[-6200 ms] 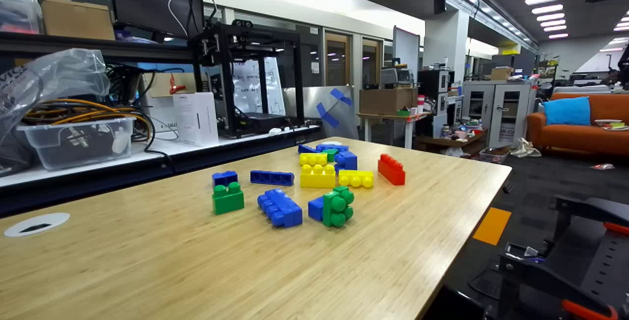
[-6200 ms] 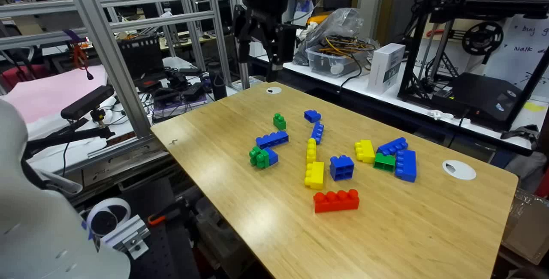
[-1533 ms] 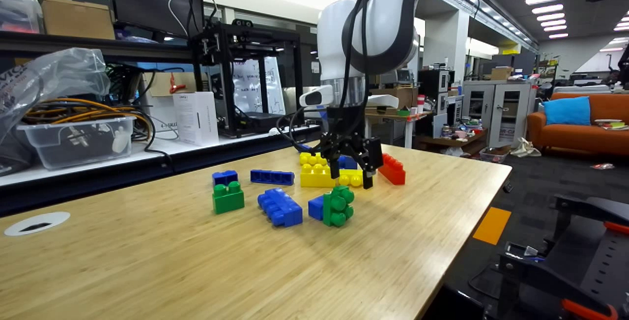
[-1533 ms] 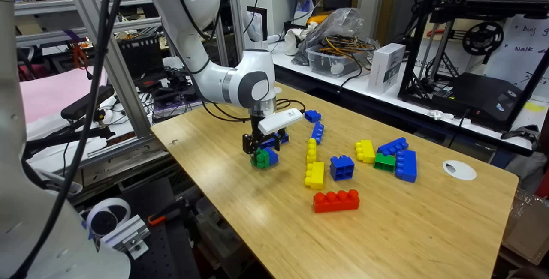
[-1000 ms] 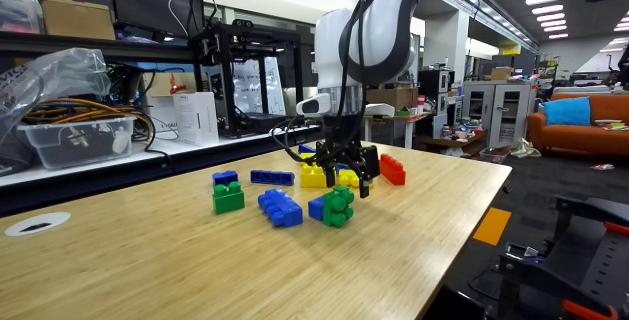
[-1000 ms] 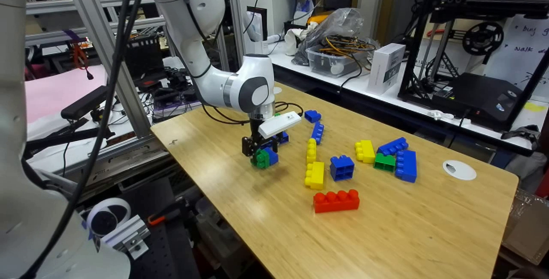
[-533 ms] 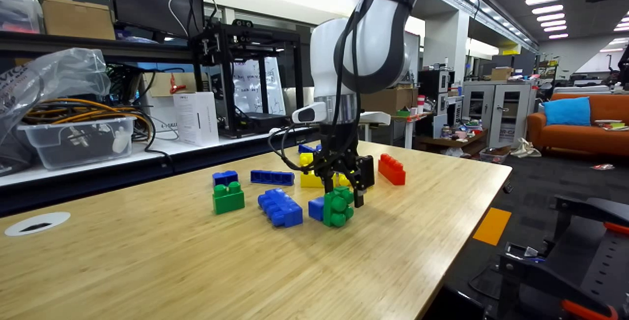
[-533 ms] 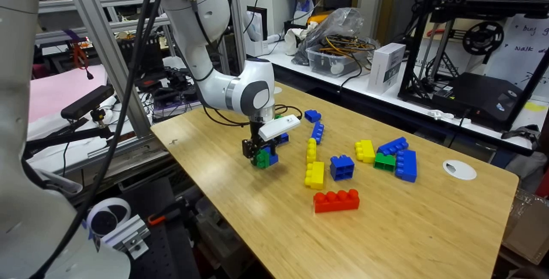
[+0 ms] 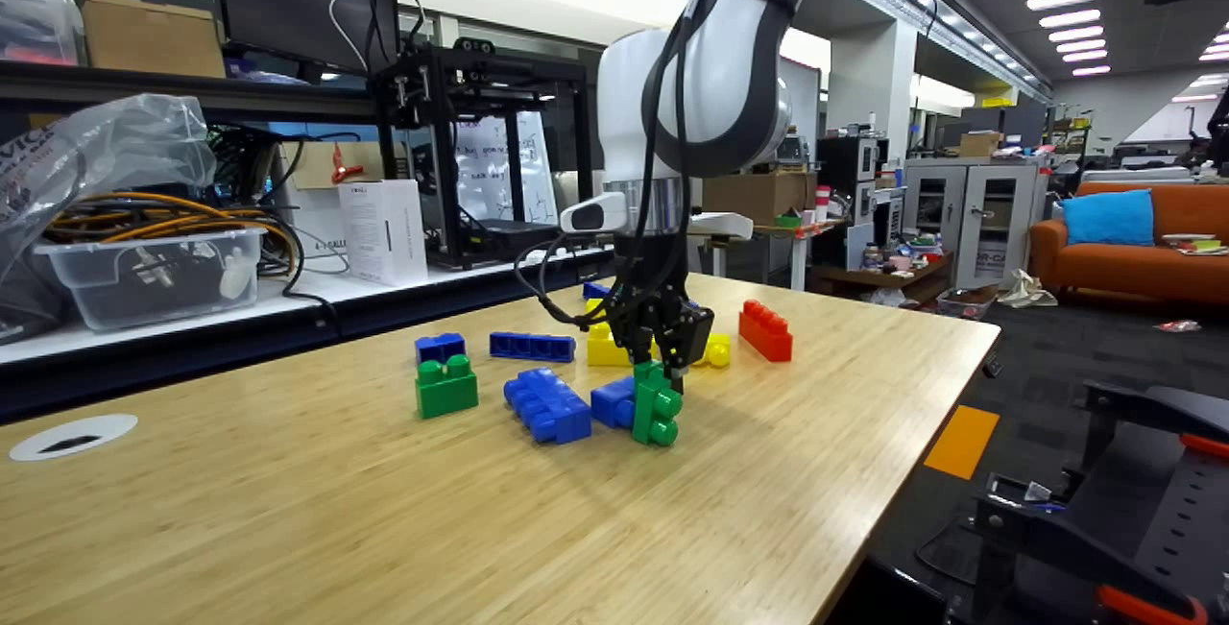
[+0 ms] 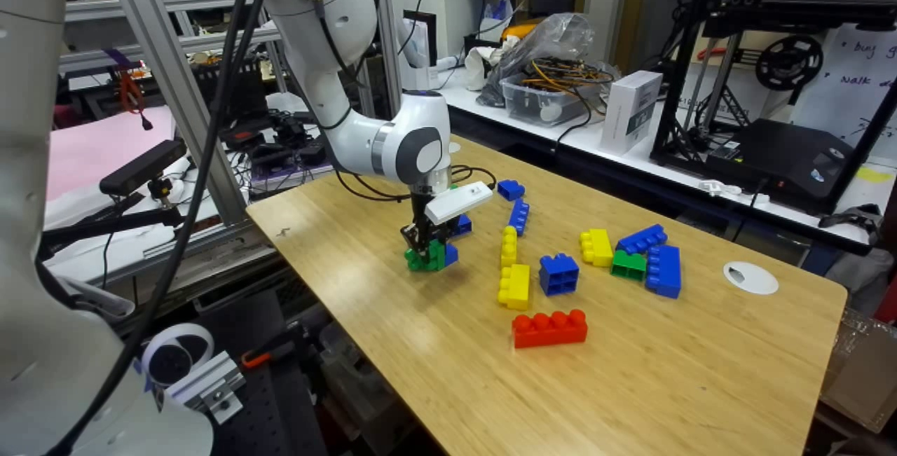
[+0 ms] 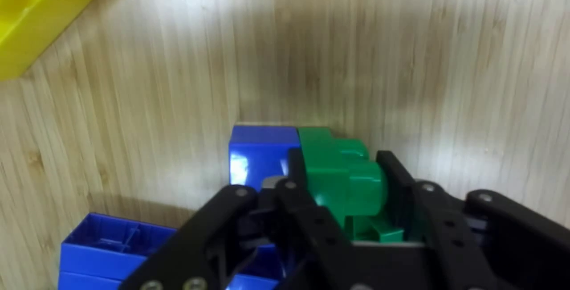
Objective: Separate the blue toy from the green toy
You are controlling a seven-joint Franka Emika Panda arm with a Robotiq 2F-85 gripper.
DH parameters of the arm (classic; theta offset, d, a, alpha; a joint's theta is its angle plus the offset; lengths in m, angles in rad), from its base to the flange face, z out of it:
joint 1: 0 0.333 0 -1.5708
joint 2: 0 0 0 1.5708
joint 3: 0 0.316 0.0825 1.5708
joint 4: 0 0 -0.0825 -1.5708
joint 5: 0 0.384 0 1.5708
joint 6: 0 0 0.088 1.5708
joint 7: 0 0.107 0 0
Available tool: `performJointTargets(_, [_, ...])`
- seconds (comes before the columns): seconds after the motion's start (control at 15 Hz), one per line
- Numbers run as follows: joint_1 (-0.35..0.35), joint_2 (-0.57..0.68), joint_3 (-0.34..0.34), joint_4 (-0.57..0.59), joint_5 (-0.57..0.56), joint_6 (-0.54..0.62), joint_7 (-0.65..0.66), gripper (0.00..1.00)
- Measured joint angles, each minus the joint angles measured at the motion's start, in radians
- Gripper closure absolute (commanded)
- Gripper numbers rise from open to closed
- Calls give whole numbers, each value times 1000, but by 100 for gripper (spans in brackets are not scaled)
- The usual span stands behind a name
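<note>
Green toy point(image 11: 327, 187) is pinched between the fingers point(image 11: 396, 174) of the gripper point(image 11: 340, 156). Just outside one finger, a blue toy point(image 11: 262, 156) lies on the table point(image 11: 311, 67); whether the toys are joined cannot be told. A yellow brick point(image 11: 44, 14) lies farther out on that side.

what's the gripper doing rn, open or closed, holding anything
Gripper: closed on the green toy, one of its jaws on either side.
</note>
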Motion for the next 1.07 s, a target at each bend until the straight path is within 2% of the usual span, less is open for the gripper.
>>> performJointTargets(0.2, [-2,0,2,1,1,-4,-3,82])
performJointTargets(0.33, [-29,1,28,1,29,-14,-58,82])
performJointTargets(0.6, [-240,26,194,8,173,-66,-359,82])
performJointTargets(0.73, [-337,51,247,30,267,-123,-524,82])
performJointTargets(0.87, [-385,72,259,65,370,-213,-666,82])
performJointTargets(1.07, [-396,103,243,127,483,-369,-784,82])
